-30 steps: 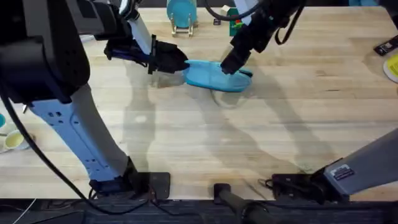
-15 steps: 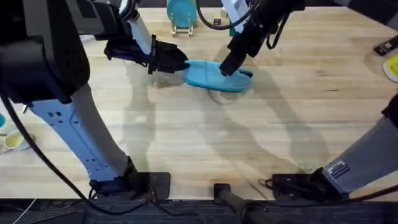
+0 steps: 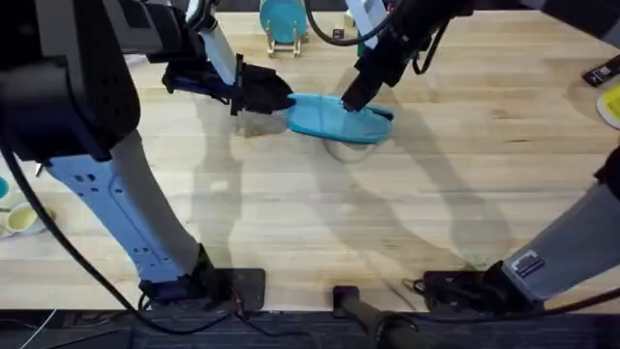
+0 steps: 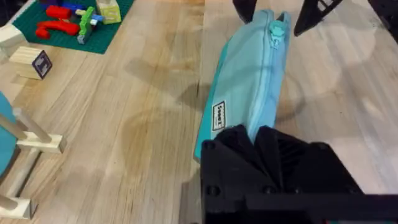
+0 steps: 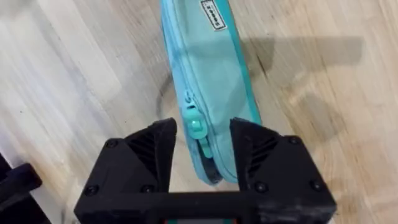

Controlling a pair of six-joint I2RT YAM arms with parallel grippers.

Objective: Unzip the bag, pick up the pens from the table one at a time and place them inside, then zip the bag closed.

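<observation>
Overhead, we see the bag [image 3: 334,118] held above the surface [image 3: 407,213], our left gripper [image 3: 276,100] with jaws clamped on one end to anchor it while the right gripper's [image 3: 351,101] jaws straddle, apart, the pull tab [image 5: 196,127].

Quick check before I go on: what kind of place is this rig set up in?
Most likely a robot lab or test bench, not a home. Two arms are mounted at the edge of a pale plank table, and practice props are in view: a light blue bag, toy bricks on a green mat and a teal disc on a wooden stand.
</observation>
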